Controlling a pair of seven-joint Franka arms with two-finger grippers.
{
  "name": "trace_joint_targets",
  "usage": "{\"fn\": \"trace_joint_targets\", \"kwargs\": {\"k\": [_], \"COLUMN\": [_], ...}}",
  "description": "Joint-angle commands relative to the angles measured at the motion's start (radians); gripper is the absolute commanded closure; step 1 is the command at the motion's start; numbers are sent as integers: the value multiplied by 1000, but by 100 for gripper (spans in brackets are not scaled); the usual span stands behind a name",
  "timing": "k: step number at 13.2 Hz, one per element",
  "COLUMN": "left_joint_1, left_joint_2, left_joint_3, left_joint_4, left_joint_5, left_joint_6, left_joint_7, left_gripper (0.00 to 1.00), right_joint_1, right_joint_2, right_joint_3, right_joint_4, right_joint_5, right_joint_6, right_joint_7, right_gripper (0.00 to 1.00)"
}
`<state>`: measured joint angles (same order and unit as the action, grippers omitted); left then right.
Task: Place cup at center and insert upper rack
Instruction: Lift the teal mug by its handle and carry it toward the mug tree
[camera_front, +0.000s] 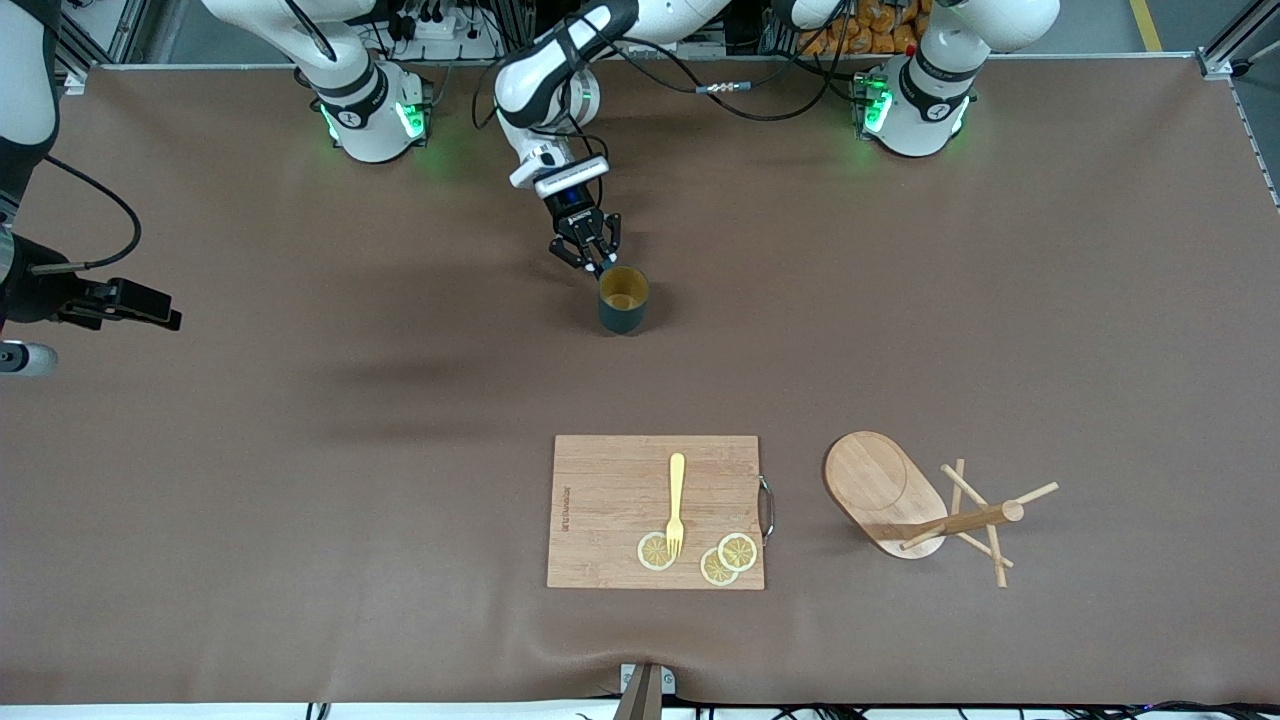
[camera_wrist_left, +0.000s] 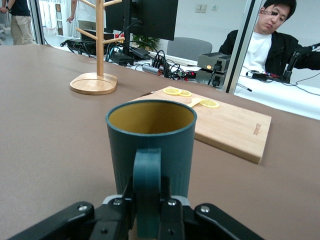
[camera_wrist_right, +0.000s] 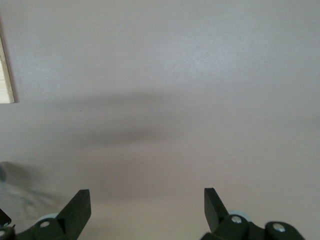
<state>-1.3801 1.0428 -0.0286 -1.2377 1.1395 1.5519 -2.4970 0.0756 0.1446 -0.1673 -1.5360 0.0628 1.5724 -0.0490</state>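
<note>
A dark teal cup (camera_front: 623, 300) with a yellowish inside is held upright just above the brown worktop (camera_front: 300, 500), near the middle of it and closer to the robots' bases than the cutting board (camera_front: 610, 500). The left claw (camera_front: 597, 262) is pinching the cup's loop handle (camera_wrist_left: 147, 175), its fingers pressed against both sides of it.

The grip is on the handle alone, so the cup may swing, tilt or slip as it is lifted; a quick move could tip it over.

The wooden mug stand (camera_front: 900, 500) lies well apart, toward the left arm's end of the worktop. The right claw (camera_wrist_right: 147, 207) hangs spread and empty over bare worktop, waiting.

Count: one cup, one mug stand, one cutting board, one yellow fork (camera_front: 677, 500), three lemon slices (camera_front: 737, 551) on the board, two claws.
</note>
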Motion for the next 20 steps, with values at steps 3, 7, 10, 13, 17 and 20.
{"fn": "trace_joint_targets", "kwargs": {"k": [3, 7, 10, 13, 17, 20], "left_joint_1": [16, 32, 52, 72, 116, 159], "left_joint_2": [-110, -194, -214, -266, -395, -484], "left_joint_3": [-8, -5, -10, -10, -7, -4], "left_joint_4": [-16, -17, -17, -17, -17, -22], "left_joint_5": [-72, -149, -161, -211, -332, -440], "left_joint_6": [5, 30, 48, 62, 74, 74], "left_joint_7": [10, 13, 18, 52, 153, 220], "left_gripper": [100, 100, 100, 100, 100, 100], "right_joint_1": [9, 21, 26, 24, 20, 20], "right_joint_2": [-25, -51, -65, -97, -146, -161], "right_joint_3": [-1, 0, 3, 5, 3, 3], "right_joint_4": [2, 8, 16, 24, 22, 22], "right_joint_5": [15, 17, 14, -1, -36, -75], "right_joint_6": [-11, -29, -41, -77, -149, -150], "right_joint_7": [24, 21, 56, 69, 66, 63], "right_gripper": [0, 0, 0, 0, 0, 0]}}
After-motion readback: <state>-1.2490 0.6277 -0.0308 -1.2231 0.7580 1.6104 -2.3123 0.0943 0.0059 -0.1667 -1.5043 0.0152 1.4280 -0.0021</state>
